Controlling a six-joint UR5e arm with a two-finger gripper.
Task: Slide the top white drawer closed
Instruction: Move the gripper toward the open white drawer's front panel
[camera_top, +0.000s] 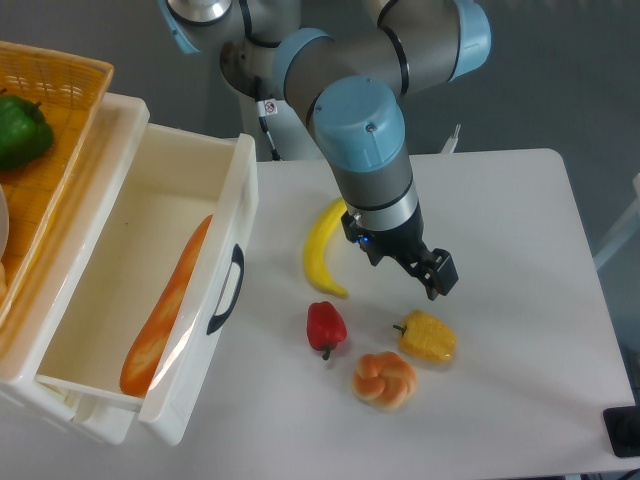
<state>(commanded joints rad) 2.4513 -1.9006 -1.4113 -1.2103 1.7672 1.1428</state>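
Observation:
The top white drawer (160, 190) stands pulled far out at the left, its cream inside open to view. A long baguette (165, 310) lies in it. Its dark curved handle (227, 290) is on the front panel, facing the table's middle. My gripper (408, 262) hangs over the table to the right of the drawer, well apart from the handle, between a banana (322, 245) and a yellow pepper (427, 337). Its black fingers look spread and hold nothing.
A yellow wicker basket (65, 85) with a green pepper (20, 130) sits on the cabinet at the far left. A red pepper (326, 327) and a knotted bun (385, 379) lie on the white table (520, 300) near the drawer front.

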